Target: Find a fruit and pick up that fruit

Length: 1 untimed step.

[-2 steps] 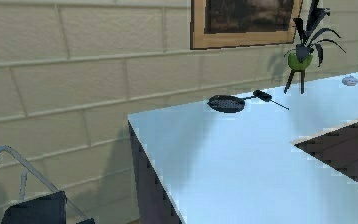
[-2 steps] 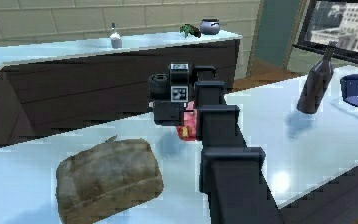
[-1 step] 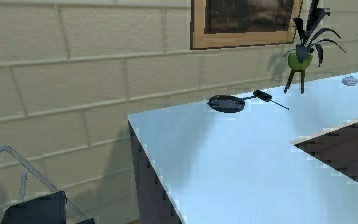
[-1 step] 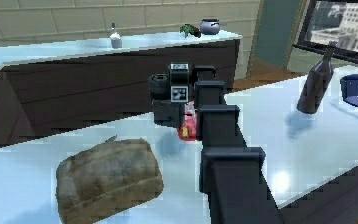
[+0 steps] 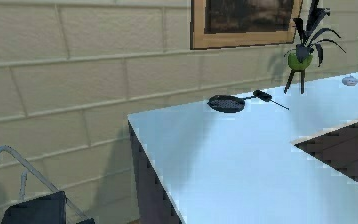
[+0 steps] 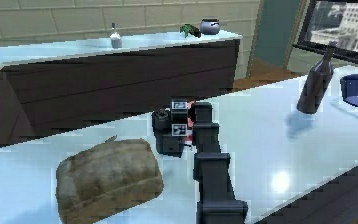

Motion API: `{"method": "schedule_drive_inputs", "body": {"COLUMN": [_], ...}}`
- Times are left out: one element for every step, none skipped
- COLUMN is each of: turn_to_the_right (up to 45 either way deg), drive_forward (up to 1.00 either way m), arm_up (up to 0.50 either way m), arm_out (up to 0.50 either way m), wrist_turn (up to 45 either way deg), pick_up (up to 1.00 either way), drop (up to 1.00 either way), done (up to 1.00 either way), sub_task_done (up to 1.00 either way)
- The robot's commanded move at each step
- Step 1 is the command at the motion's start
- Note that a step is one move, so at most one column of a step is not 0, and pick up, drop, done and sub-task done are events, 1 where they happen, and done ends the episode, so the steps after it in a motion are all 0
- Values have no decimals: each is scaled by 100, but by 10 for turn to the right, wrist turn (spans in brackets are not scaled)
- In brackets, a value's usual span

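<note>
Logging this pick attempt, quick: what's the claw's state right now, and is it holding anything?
Claw: cannot be told whether it holds anything. A small red thing shows right by it, with the pale countertop behind.

Both views are evenly and fairly brightly lit. The pan lays a thin dark shadow on the pale countertop by its back edge. In the arm side view, a soft round glare sits toward the near edge of the glossy countertop, and the bottle mirrors faintly beneath itself.
</note>
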Motion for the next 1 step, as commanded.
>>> {"method": "schedule_drive_inputs", "body": {"turn_to_the_right": [0], "drive_forward": [0], "arm_up": [0], "arm_out": [0], "wrist_turn": [0], "pick_up": [100], "drop": [0], "done": [0], "sub_task_done": [0]}}
